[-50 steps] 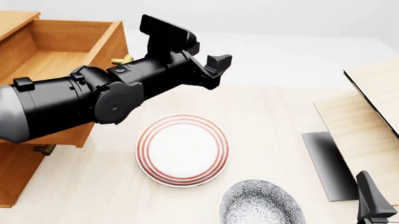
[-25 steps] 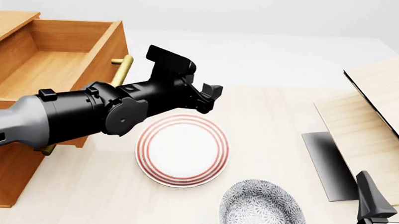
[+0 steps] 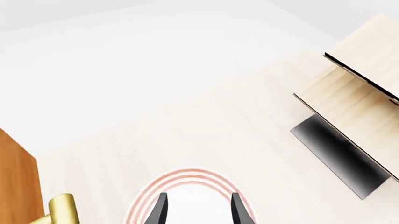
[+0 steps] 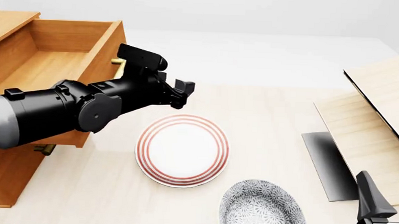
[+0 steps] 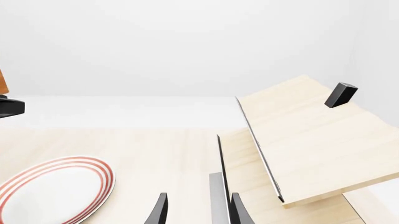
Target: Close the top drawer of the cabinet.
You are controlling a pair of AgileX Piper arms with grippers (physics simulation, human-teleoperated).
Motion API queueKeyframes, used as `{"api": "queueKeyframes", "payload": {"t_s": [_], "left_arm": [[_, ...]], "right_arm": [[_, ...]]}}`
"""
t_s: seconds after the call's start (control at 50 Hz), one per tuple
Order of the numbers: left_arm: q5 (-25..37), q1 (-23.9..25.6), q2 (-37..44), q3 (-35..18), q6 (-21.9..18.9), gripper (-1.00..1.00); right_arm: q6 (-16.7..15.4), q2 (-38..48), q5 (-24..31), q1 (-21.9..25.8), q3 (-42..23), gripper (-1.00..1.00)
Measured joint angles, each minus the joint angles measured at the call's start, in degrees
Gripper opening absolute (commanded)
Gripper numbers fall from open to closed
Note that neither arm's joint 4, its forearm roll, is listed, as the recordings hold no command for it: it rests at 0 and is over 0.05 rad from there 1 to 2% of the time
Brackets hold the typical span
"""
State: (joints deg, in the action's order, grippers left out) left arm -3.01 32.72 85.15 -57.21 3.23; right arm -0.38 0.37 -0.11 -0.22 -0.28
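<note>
Pale wood-grain table (image 4: pixel 279 110), far edge meets a plain white backdrop (image 4: pixel 256 14), no seams or windows visible. Light is flat and even, shadows soft. 2 pale light-wood boards (image 4: pixel 375 113) lean tilted at the right, dark panel (image 4: pixel 325 163) flat on the table under them. Small black block (image 5: pixel 340 94) on the upper board.

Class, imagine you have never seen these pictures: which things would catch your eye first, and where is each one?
The big black left arm, its left gripper beside the drawer front, reaches in from the front view's left. Behind it the top drawer stands pulled out of the orange-brown cabinet at far left. On the pale table, a red-ringed plate sits mid-table with a blue-patterned plate nearer the camera.
</note>
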Motion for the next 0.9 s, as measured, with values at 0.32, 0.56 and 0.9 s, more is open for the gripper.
{"api": "queueKeyframes", "payload": {"t_s": [0.32,0.56,0.9], "left_arm": [[0.83,-7.74,-2.65,2.08,-2.76,1.00],[3.33,-21.03,-10.99,6.89,-5.09,1.00],[3.07,-29.95,-15.25,10.88,-6.69,1.00]], "right_arm": [[0.00,0.00,0.00,0.00,0.00,1.00],[0.00,0.00,0.00,0.00,0.00,1.00],[0.00,0.00,0.00,0.00,0.00,1.00]]}}
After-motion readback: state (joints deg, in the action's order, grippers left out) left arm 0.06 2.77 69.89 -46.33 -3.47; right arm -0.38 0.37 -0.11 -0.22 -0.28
